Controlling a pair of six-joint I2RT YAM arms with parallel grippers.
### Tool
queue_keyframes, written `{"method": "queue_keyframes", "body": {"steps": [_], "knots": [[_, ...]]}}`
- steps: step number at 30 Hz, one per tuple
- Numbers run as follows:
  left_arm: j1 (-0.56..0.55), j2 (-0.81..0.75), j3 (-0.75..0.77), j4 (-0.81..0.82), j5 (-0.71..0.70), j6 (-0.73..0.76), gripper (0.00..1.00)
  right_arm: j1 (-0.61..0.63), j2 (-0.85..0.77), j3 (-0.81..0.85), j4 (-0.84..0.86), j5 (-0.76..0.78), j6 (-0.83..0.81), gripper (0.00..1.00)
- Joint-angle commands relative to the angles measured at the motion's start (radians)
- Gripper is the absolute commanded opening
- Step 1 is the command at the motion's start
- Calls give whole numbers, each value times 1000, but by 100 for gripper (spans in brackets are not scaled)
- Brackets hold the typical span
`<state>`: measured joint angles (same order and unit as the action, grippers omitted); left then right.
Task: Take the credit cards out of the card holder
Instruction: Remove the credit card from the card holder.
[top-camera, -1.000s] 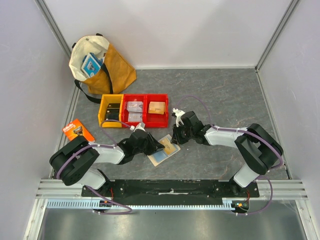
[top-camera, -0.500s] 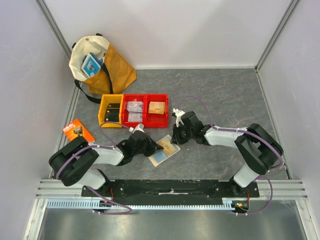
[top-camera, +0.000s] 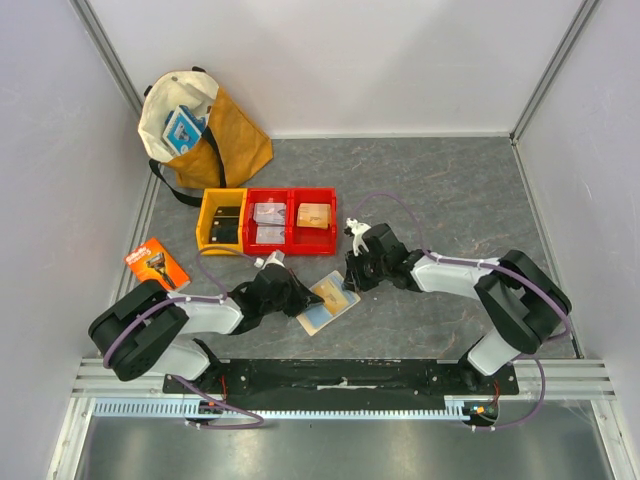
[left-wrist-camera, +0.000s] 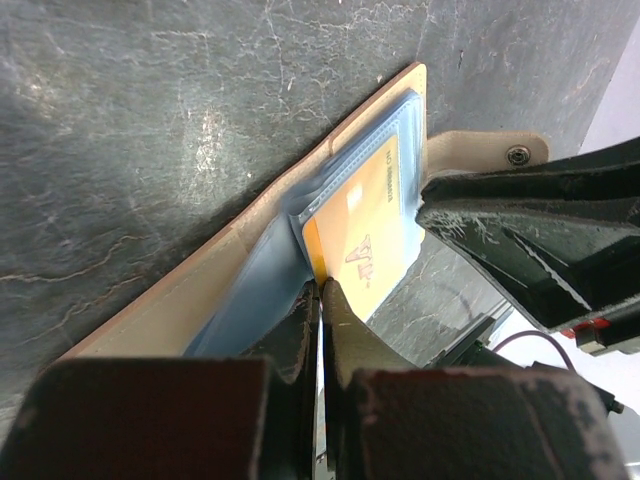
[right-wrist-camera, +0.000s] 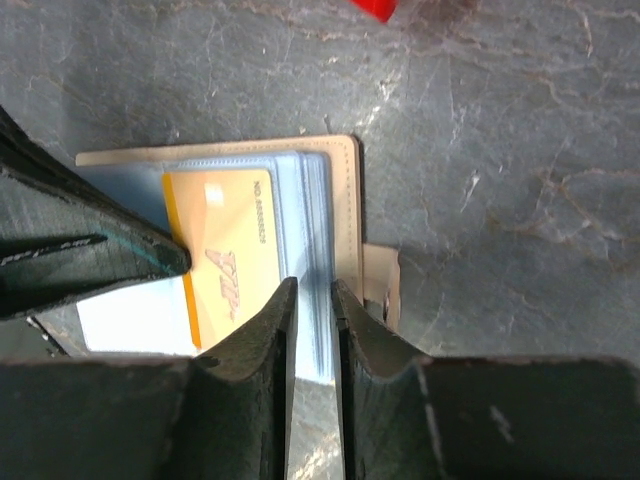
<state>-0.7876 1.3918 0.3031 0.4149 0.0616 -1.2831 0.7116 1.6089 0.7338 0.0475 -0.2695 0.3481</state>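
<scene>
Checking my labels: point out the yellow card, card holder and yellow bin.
yellow card (left-wrist-camera: 365, 230), left wrist view, printed face.
card holder (right-wrist-camera: 345, 205), right wrist view, beige border.
yellow bin (top-camera: 206, 222), top view, left wall.

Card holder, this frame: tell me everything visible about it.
The card holder lies open and flat on the table, between the arms. It has a beige-tan leather-like cover, a snap tab out one side, pale blue clear sleeves inside, and a yellow card in the top one. The left gripper pinches that card's edge; the right gripper, fingers narrowly apart, sits at the sleeves' edge.
</scene>
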Motion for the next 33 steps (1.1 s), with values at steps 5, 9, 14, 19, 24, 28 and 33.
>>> {"method": "queue_keyframes", "body": {"steps": [5, 9, 14, 19, 24, 28, 33], "knots": [[-6, 19, 17, -67, 12, 10, 2, 12, -104, 38, -55, -74, -9, 27], [-7, 16, 18, -67, 10, 11, 2, 22, -67, 53, -9, -120, 6, 24], [-9, 12, 18, -68, 9, 11, 2, 25, 5, 47, 55, -143, 45, 17], [-6, 10, 18, -70, 12, 8, 2, 25, 54, 24, 83, -93, 71, 11], [-6, -5, 1, -68, 4, -5, 6, 19, 42, -14, 75, -27, 80, 8], [-6, -23, -10, -67, -3, -10, 13, 14, 29, -40, 69, -2, 84, 7], [-6, -31, -13, -59, -3, -10, 21, 5, 11, -59, 75, 21, 97, 7]]}}
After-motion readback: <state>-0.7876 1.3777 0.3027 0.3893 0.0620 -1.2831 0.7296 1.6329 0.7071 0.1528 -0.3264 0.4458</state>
